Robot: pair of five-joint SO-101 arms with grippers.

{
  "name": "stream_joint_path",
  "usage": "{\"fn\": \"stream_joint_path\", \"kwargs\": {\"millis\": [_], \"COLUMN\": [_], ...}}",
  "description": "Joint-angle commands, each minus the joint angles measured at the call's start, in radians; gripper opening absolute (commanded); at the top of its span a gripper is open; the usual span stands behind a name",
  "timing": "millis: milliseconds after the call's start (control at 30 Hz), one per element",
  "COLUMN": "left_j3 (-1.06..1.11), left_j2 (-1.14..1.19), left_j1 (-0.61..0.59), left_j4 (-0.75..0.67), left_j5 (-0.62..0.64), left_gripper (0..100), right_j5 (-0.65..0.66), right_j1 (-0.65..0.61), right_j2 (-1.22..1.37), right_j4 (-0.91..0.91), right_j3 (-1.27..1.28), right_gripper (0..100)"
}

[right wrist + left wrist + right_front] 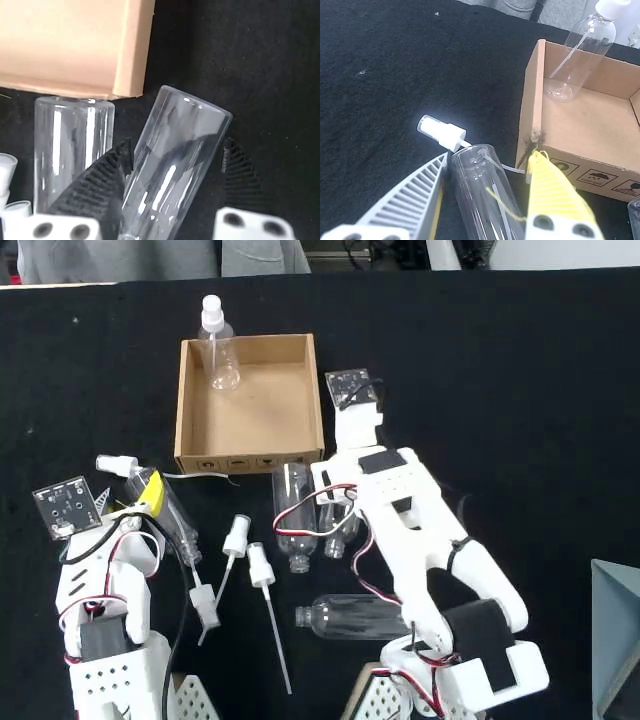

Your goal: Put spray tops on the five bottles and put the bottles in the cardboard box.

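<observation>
The cardboard box [300,400] [535,105] [132,50] stands at the back middle of the table. One capped bottle [220,350] [575,55] leans inside it. My left gripper [150,498] [489,157] is shut on a clear bottle [170,520] [482,200] just left of the box's front corner; a white spray top [115,465] [442,132] sits at the bottle's far end, its tube outside. My right gripper [340,512] [177,147] is open around an uncapped bottle [338,530] [175,160] in front of the box. Another uncapped bottle [293,515] [70,145] lies beside it.
A third open bottle [350,616] lies on its side near the right arm's base. Two loose spray tops [236,535] [260,566] [205,602] with long tubes lie between the arms. A grey object [615,620] stands at the right edge.
</observation>
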Motion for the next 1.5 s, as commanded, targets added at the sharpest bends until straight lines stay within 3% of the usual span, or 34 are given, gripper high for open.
{"fn": "stream_joint_path", "kwargs": {"millis": [0,367,567,1467], "left_j3": [-0.007,-0.007,-0.007,-0.007], "left_j2": [-0.011,-0.011,-0.011,-0.011], "left_j1": [-0.008,-0.008,-0.008,-0.008], "left_j4": [-0.021,-0.021,-0.021,-0.021], "left_j5": [-0.008,-0.008,-0.008,-0.008], "left_gripper": [23,23,23,23], "right_j5": [-0.003,0.000,-0.008,-0.009], "right_j1": [0.029,0.034,0.103,0.112], "right_j2": [-0.002,-0.002,-0.002,0.012], "right_j4": [-0.021,0.072,0.147,0.138], "right_j3": [-0.070,-0.110,-0.165,-0.107], "right_gripper": [23.7,23.7,23.7,23.7]}}
